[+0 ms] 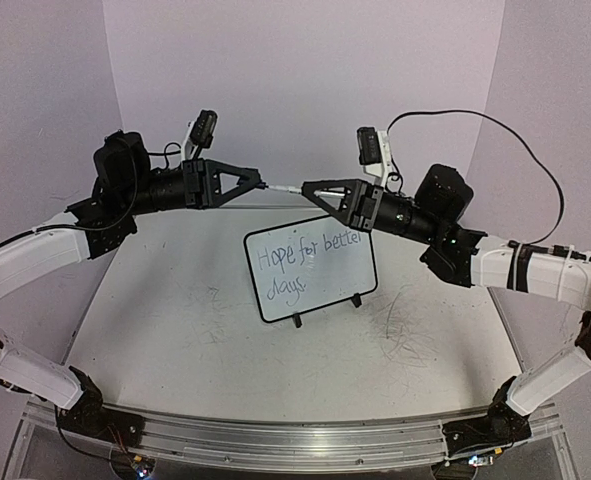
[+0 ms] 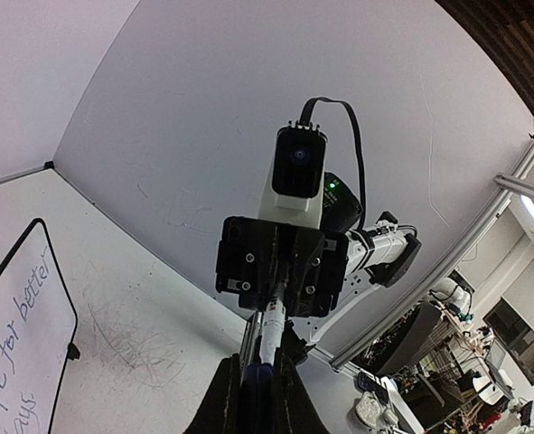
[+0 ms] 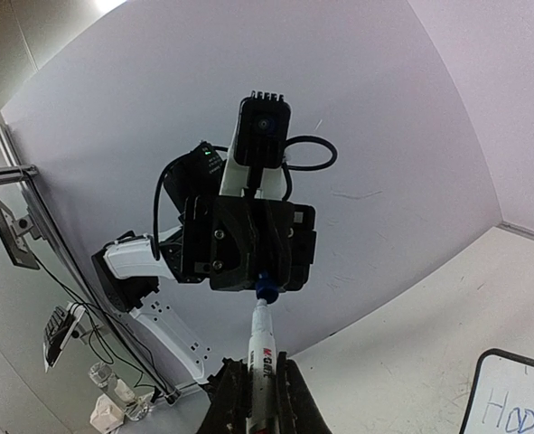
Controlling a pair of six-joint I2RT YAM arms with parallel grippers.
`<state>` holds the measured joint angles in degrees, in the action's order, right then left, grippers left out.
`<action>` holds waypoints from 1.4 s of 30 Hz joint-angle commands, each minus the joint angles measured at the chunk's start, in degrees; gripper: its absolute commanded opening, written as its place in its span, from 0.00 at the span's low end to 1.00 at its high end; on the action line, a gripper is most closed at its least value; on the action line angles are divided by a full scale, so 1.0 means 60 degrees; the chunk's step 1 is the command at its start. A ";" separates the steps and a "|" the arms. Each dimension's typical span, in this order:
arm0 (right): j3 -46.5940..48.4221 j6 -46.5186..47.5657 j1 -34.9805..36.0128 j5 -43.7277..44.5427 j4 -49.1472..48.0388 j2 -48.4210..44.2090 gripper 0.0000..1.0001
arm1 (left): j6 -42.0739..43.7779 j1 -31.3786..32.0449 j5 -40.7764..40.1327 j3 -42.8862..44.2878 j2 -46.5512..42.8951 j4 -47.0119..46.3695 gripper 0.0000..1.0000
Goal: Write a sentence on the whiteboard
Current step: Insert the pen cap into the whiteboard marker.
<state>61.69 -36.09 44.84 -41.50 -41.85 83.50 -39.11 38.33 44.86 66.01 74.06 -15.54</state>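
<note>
Marker (image 1: 285, 187) spans the gap between the raised arms. The right gripper (image 1: 309, 188) clamps its white barrel and the left gripper (image 1: 261, 185) clamps its blue end. Below them the whiteboard (image 1: 327, 296) stands on the table (image 1: 175, 330) and bears the sentence (image 1: 300, 258) "Hope for better days". Writing looks complete; capping appears to remain.

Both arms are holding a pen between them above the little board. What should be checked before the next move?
1. Sentence finished: ok; the sentence reads "Hope for better days" on the whiteboard.
2. Whiteboard standing on its feet: ok.
3. Right gripper shut on the marker: ok.
4. Left gripper shut on the marker's blue end: ok.
5. Blue end pushed fully home: cannot tell.
6. Marker clear of the whiteboard: ok, held in the air.
</note>
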 commanded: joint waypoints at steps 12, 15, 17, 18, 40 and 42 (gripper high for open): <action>0.0694 -0.0789 0.0112 -0.0388 -0.1595 0.1030 0.00 | -0.0055 0.0175 0.0004 0.0063 0.0001 -0.0413 0.00; 0.0928 -0.0892 0.0236 -0.0528 -0.1755 0.1274 0.00 | -0.0030 0.0217 0.0057 0.0072 0.0089 -0.0414 0.00; 0.1003 -0.0922 0.0291 -0.0587 -0.1831 0.1331 0.00 | -0.0002 0.0223 0.0103 0.0049 0.0134 -0.0414 0.00; 0.0987 -0.0924 0.0278 -0.0597 -0.1869 0.1309 0.00 | 0.0012 0.0233 0.0116 0.0024 0.0156 -0.0413 0.00; 0.0974 -0.0187 0.0109 -0.0518 -0.0990 0.0499 0.00 | 0.0315 0.0220 0.0240 -0.0347 0.0032 -0.0375 0.00; 0.1048 -0.0399 0.0228 -0.0632 -0.1132 0.0689 0.00 | 0.0343 0.0229 0.0191 -0.0329 -0.0011 -0.0369 0.00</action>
<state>64.97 -37.56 45.20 -44.87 -45.06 88.68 -38.47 39.29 45.01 64.62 74.26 -17.05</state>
